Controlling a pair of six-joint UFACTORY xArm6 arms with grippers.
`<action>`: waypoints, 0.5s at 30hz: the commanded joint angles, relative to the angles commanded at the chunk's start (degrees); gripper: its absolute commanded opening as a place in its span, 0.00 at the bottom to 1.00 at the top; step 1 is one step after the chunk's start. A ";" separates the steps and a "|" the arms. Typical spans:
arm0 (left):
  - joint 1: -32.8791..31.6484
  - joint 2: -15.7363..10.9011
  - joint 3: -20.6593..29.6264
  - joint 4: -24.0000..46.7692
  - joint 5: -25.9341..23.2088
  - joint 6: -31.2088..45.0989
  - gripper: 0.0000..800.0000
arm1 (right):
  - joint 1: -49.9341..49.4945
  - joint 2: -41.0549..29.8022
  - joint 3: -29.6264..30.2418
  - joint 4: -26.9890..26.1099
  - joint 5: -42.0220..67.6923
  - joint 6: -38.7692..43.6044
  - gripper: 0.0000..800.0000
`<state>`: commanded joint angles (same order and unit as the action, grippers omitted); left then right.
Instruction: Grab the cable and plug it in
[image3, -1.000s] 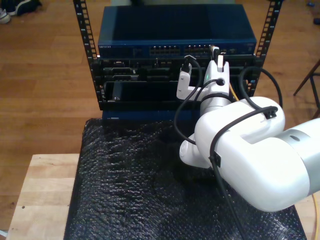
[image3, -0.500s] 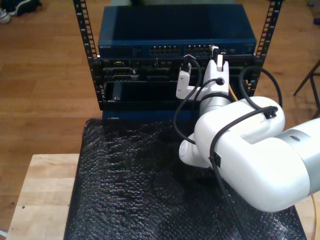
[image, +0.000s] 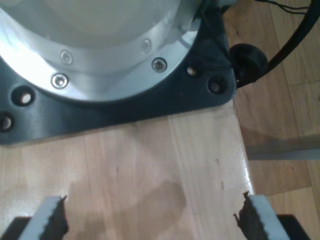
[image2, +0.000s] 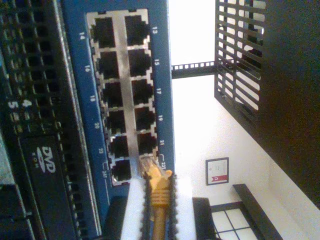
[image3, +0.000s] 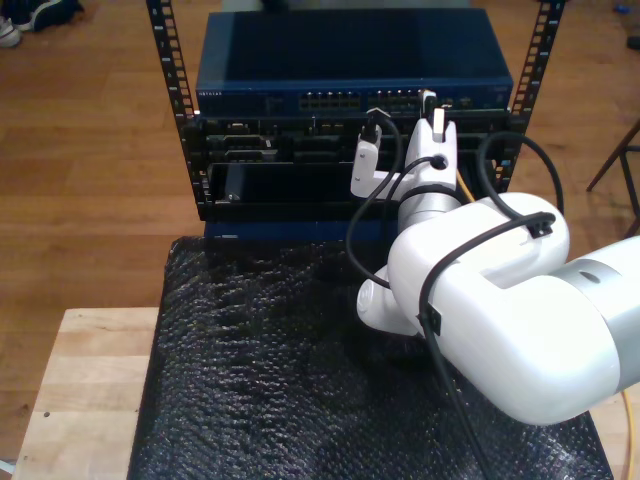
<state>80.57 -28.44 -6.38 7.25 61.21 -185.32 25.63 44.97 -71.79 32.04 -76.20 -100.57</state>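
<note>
The exterior view is evenly lit and fairly sharp; the blue switch (image3: 355, 62) stays dark on its top face, and the black bubble wrap (image3: 280, 370) below it gives many small glints; the white arm (image3: 490, 320) beside the wrap is bright but not burnt out; in the second wrist view the white wall (image2: 200, 100) next to the port block (image2: 122, 95) is overexposed, while the ports are dim; the first wrist view is soft, with glare on the metal flange (image: 95, 45) and a faint shadow on the wooden desk (image: 150, 170) under it.
</note>
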 joint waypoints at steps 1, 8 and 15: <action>0.00 0.00 0.00 0.00 0.00 0.00 1.00 | 0.00 0.00 0.00 0.00 0.00 0.00 0.00; 0.00 0.00 0.00 0.00 0.00 0.00 1.00 | 0.18 0.09 0.00 -0.09 0.53 0.00 0.00; 0.00 0.00 0.00 0.00 0.00 -0.09 1.00 | 0.18 0.18 -0.62 -0.79 2.11 0.00 0.00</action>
<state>80.57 -28.44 -6.38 7.25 61.21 -185.41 25.80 45.14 -72.41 31.25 -74.09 -100.57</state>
